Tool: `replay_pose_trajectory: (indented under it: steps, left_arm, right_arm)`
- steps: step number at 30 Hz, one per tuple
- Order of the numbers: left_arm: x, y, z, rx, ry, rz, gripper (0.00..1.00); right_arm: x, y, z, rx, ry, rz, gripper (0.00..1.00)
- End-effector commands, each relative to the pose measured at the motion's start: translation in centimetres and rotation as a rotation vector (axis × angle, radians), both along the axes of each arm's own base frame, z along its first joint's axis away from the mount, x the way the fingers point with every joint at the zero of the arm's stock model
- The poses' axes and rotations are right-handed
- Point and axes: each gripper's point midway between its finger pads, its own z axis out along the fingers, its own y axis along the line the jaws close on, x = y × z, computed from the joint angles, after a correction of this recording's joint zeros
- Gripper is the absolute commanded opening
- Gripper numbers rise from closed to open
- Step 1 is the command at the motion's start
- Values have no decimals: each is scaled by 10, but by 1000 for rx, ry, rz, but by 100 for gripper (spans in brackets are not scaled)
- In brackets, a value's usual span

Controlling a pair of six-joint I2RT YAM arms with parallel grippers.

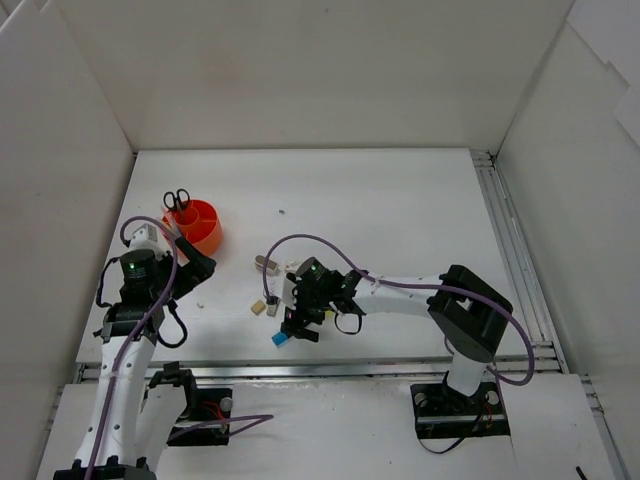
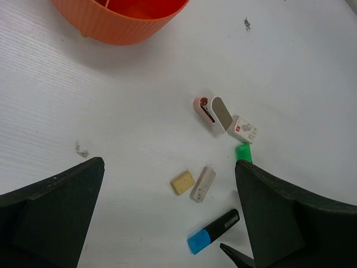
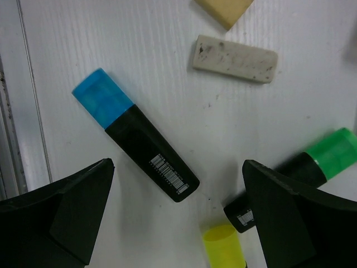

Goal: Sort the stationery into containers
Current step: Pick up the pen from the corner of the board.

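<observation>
The orange-red holder point(image 1: 203, 228) stands at the left, with black-handled scissors point(image 1: 177, 200) upright in it. My left gripper point(image 1: 200, 265) hangs open just in front of the holder point(image 2: 120, 22), nothing between its fingers. My right gripper point(image 3: 178, 163) is open low over the black end of a blue-capped highlighter point(image 3: 136, 145). A green-capped highlighter point(image 3: 304, 170) and a yellow cap point(image 3: 223, 248) lie by its right finger. A beige eraser point(image 2: 182, 182) and a grey eraser point(image 2: 202, 183) lie side by side just beyond the blue highlighter point(image 2: 213, 230).
A pink-and-grey piece point(image 2: 212, 113) and a small white box point(image 2: 244, 129) lie in the middle of the table. White walls enclose the table on three sides. A metal rail point(image 1: 510, 250) runs along the right edge.
</observation>
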Motion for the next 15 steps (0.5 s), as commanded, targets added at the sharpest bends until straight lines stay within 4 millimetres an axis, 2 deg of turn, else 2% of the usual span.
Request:
replay_pose_trajectory:
  steps: [1,3,6,8,11,12,14,15]
  left_arm:
    - [12,-4,8,-18,-29,-11,100]
    - [15,-1,11,-5,-34,-5,100]
    - [19,1,11,3,-36,1,99]
    - [19,2,11,8,-33,1,100]
    - [20,1,12,12,-41,-5,99]
    - [20,0,14,11,-49,-11,100]
    - [21,-4,17,0,-65,-35,100]
    - [22,-6,18,0,-70,-48,100]
  right_arm:
    - [0,7,3,-13,-26,42,98]
    - [-2,4,-10,-51,-13,39,98]
    - [0,3,-21,-87,-12,22,91]
    - [3,7,-23,-88,-15,12,88]
    - [7,10,-29,-100,-8,-11,72]
    - [4,12,-29,-94,-2,-4,57]
    - [3,15,-27,-74,0,2,39]
    - [1,18,-25,-57,0,7,18]
